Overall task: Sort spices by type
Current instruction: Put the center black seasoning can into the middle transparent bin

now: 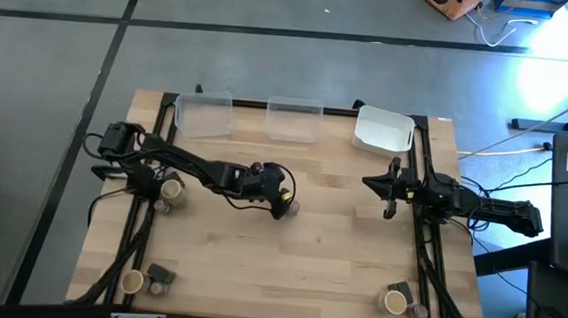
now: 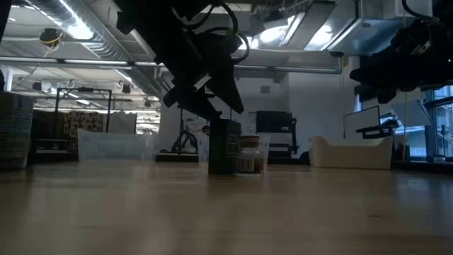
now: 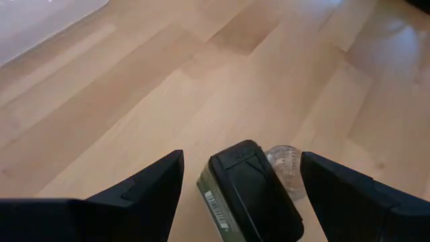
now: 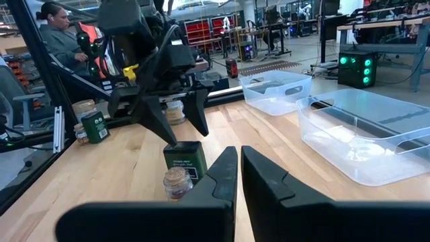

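Observation:
A dark boxy spice block (image 3: 252,195) stands upright on its base at the table's middle (image 1: 279,212). A small round jar (image 3: 287,169) stands right beside it (image 4: 177,183). My left gripper (image 3: 240,156) is open and hovers just above the block (image 4: 185,160), with one finger on either side and touching nothing. From table height, its fingers (image 2: 212,106) end at the block's top (image 2: 225,145). My right gripper (image 4: 240,168) is shut and waits above the table's right side (image 1: 392,195).
Two clear tubs (image 1: 204,113) (image 1: 294,120) and a white tub (image 1: 383,129) line the far edge. More spices stand in groups at the left (image 1: 169,193), in the near-left corner (image 1: 145,280) and in the near-right corner (image 1: 401,302). A person (image 4: 57,27) sits beyond the table.

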